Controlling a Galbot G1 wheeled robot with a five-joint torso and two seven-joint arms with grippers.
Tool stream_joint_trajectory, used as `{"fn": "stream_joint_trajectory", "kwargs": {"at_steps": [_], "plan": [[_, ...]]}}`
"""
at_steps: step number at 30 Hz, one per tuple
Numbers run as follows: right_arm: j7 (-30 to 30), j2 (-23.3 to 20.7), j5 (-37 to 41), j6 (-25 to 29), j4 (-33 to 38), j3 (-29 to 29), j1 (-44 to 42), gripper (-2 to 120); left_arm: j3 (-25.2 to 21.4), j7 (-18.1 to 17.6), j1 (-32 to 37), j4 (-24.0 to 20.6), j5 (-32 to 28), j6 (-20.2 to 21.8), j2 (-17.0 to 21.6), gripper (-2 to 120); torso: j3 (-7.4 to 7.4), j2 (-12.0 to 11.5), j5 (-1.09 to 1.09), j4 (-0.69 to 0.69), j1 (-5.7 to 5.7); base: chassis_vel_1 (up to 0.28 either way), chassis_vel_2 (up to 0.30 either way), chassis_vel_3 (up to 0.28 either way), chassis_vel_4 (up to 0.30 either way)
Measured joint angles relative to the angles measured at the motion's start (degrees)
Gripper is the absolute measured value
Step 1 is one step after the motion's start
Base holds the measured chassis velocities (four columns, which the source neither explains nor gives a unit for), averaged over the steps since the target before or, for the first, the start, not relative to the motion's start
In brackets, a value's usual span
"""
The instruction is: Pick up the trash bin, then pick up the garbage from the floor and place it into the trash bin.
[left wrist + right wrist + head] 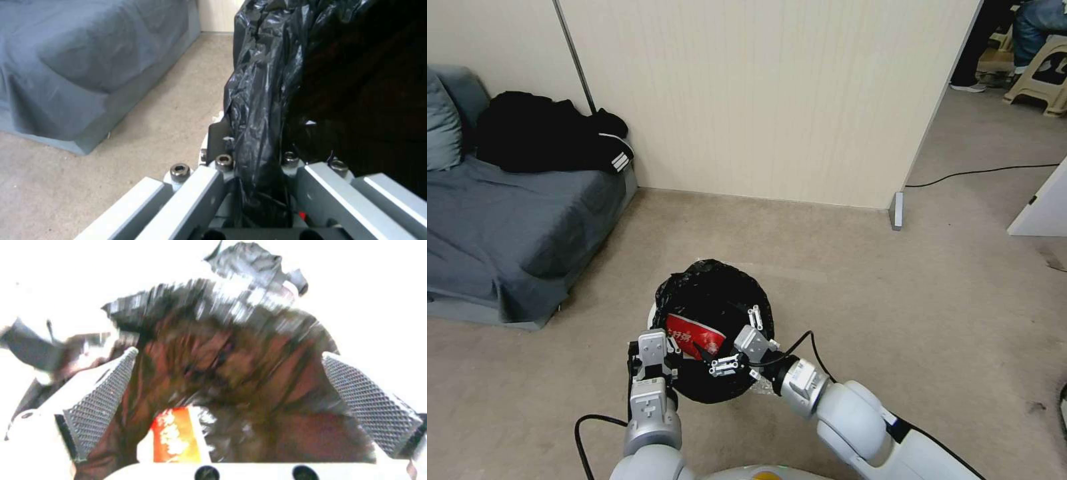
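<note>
The beige carpeted floor (894,320) lies under the round trash bin (714,327), held up with its mouth open upward and its crinkly black liner (262,100) clamped in the left gripper (654,357). Inside lies 1 red-and-white wrapper (694,335), its print unreadable. The right gripper (740,343) hangs over it, fingers (102,396) spread wide.

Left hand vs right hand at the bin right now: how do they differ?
The left hand is shut on the black crinkly liner bag at the rim of the small round white trash bin; the right hand is spread open over the bin's mouth, gripping nothing. A red-and-white crumpled wrapper lies inside, under the right hand. Both hands are at the bin.
</note>
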Motion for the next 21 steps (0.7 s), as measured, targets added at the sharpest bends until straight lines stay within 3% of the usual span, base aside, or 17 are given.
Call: {"fn": "stream_joint_trajectory", "kwargs": {"at_steps": [6,13,21], "plan": [[1.0,1.6,-3.9,2.4,6.6,6.4,-6.6,100,-0.9,0.0,-0.2,1.3,0.0,-0.3,0.0,1,0.0,0.0,-0.01,0.0,0.0,0.0,0.0,0.0,0.0],[4.2,17.1,-10.8,8.0,12.8,16.9,-18.6,100,-1.6,-0.1,0.3,1.6,0.1,-1.1,0.3,1,-0.01,0.0,-0.01,-0.01,0.0,0.0,0.0,0.0,0.0],[5.1,25.7,-17.4,14.0,13.4,23.8,-26.5,100,-1.7,-0.2,1.1,0.9,0.1,-3.1,0.3,1,-0.01,0.0,0.0,0.0,0.0,0.0,0.0,0.0,0.0]]}}
